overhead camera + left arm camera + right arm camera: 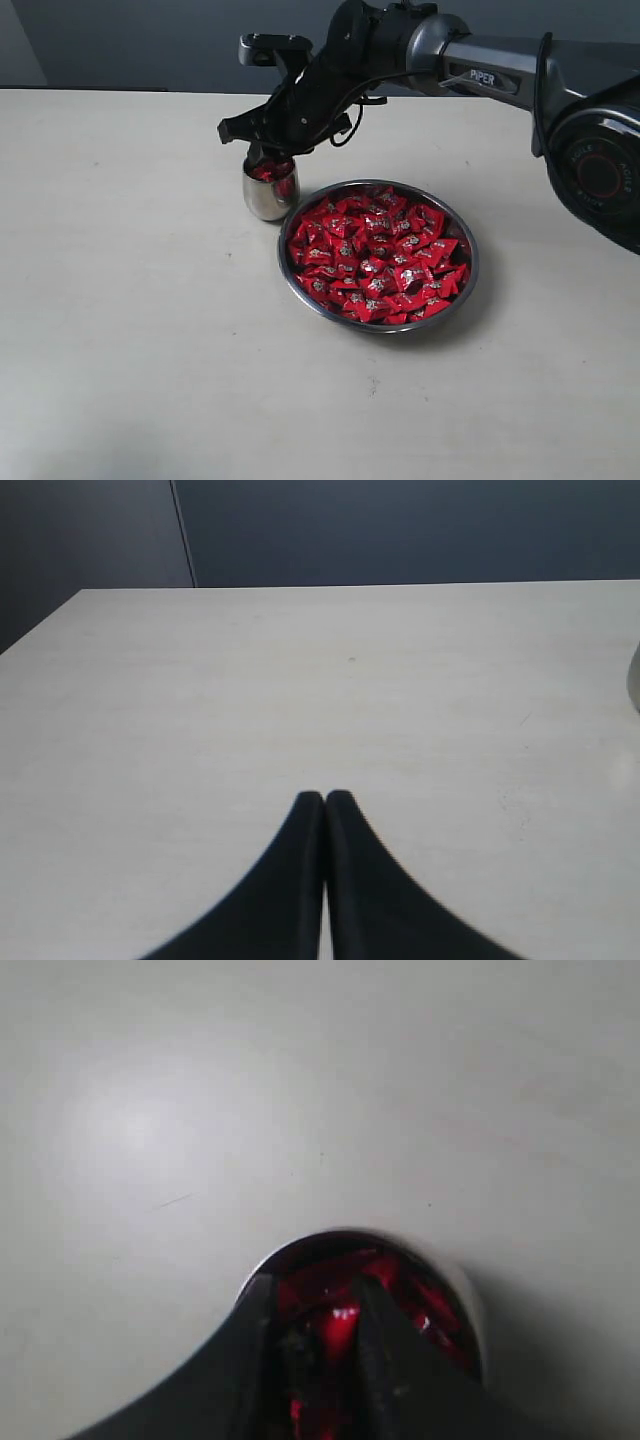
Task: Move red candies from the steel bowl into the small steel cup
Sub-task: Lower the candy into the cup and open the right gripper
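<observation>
The wide steel bowl [283, 262] sits at the table's middle, heaped with red candies [380, 255]. Just to its left stands the small steel cup [268, 195], which has red candies inside. My right gripper [262, 155] points down into the cup's mouth. In the right wrist view its fingers [315, 1285] reach inside the cup's rim [462, 1280], and a red candy [340, 1325] is pinched between them. My left gripper [324, 796] is shut with nothing in it, over bare table, and does not show in the exterior view.
The pale tabletop [130, 300] stretches wide to the left of the cup and in front of the bowl. The right arm's base [600, 170] stands at the right edge. A dark wall runs behind the table.
</observation>
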Motion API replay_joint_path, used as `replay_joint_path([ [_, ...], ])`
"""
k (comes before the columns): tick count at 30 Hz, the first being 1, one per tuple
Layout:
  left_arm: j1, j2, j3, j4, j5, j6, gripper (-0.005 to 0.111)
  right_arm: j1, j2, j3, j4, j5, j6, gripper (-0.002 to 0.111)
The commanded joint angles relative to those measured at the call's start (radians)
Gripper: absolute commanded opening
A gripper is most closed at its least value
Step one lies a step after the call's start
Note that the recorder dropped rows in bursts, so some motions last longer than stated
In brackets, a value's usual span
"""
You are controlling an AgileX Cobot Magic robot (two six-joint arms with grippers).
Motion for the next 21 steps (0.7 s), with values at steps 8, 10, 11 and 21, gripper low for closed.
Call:
replay_joint_path([
  [8, -0.005, -0.005, 0.005, -0.006, -0.010, -0.001, 0.000, 0.000, -0.002, -0.006, 0.005, 0.000, -0.007, 0.034],
  [10, -0.005, -0.005, 0.005, -0.006, -0.010, -0.001, 0.000, 0.000, -0.002, -0.006, 0.005, 0.002, -0.007, 0.035],
  [11, -0.005, -0.005, 0.005, -0.006, -0.010, -0.001, 0.000, 0.000, -0.002, -0.006, 0.005, 0.002, -0.007, 0.035],
  [21, -0.005, -0.005, 0.005, -0.006, -0.010, -0.001, 0.000, 0.000, -0.002, -0.006, 0.005, 0.002, -0.007, 0.035],
])
